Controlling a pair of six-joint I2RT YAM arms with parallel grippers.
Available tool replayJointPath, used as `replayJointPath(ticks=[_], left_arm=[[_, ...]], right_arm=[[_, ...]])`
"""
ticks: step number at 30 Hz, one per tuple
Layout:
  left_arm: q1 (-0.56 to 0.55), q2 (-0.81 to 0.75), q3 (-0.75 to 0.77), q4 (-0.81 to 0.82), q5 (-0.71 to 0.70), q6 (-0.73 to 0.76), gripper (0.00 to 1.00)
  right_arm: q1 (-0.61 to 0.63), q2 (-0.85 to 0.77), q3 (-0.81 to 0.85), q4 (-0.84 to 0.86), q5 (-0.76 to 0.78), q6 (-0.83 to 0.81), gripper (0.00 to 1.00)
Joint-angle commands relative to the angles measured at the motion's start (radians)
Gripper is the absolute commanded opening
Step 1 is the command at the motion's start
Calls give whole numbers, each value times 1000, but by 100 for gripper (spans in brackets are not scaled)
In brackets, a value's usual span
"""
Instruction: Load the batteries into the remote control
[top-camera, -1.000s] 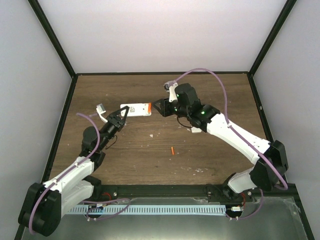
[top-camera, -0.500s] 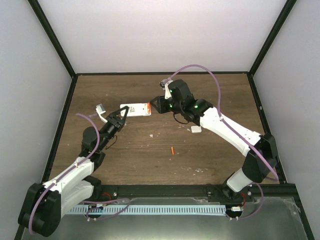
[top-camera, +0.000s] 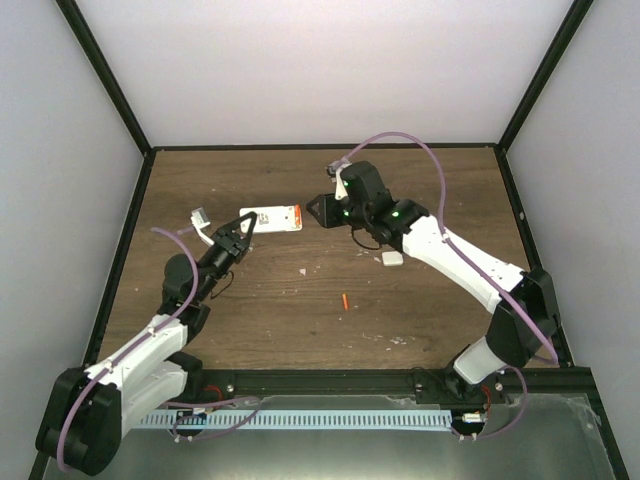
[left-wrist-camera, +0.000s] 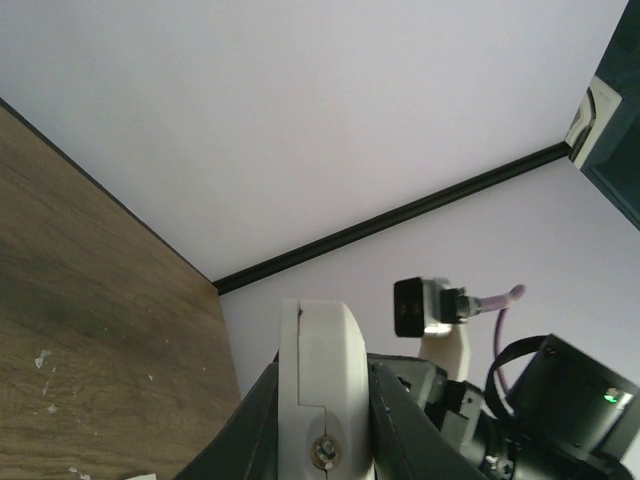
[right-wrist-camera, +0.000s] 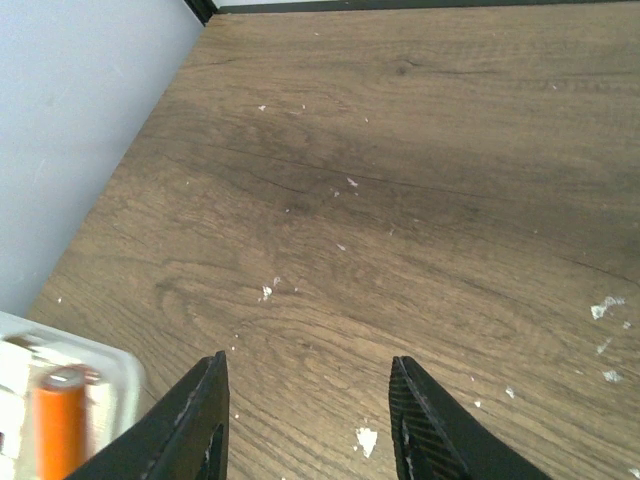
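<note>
**Ops:** Since half a second ago my right gripper (top-camera: 318, 212) has backed off a little to the right. It was nosed up against the orange end of the small white rectangular plastic remote control (top-camera: 268, 218), and now a gap shows. Its black fingers stand apart with nothing between them.

**Desk:** And your left?

**Ops:** My left gripper (top-camera: 244, 228) is clamped on the remote control's left end. My wrist view shows the white edge pinched between the fingers. I cannot tell whether it rests on the brown wooden table (top-camera: 430, 180).

**Desk:** Where are the batteries?

**Ops:** One thin orange seated battery (right-wrist-camera: 58, 420) sits in the open bay at the remote control's right end. The other thin orange loose battery (top-camera: 344, 300) lies on the table, on the near side and slightly right of my right gripper, well apart from the remote control. Its long axis runs roughly near to far, across the remote control's left-to-right length.

**Desk:** Which arm goes?

**Ops:** The right, I judge: it is nearer and free. I expect to swing it toward the near side and close left-to-right across the loose battery.
</note>
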Motion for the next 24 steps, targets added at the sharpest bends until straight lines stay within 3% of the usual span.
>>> replayJointPath(ticks=[1, 8, 14, 24], left_arm=[[-1, -34, 1, 58, 12, -15, 0], [-1, -56, 1, 66, 18, -56, 0], [-1, -31, 10, 123, 33, -109, 0], [-1, -9, 45, 149, 68, -116, 0]], right_arm=[[-74, -78, -76, 57, -87, 58, 39], [-172, -139, -128, 113, -303, 156, 50], [-228, -154, -163, 230, -542, 356, 62], [-234, -101, -213, 416, -733, 540, 66]])
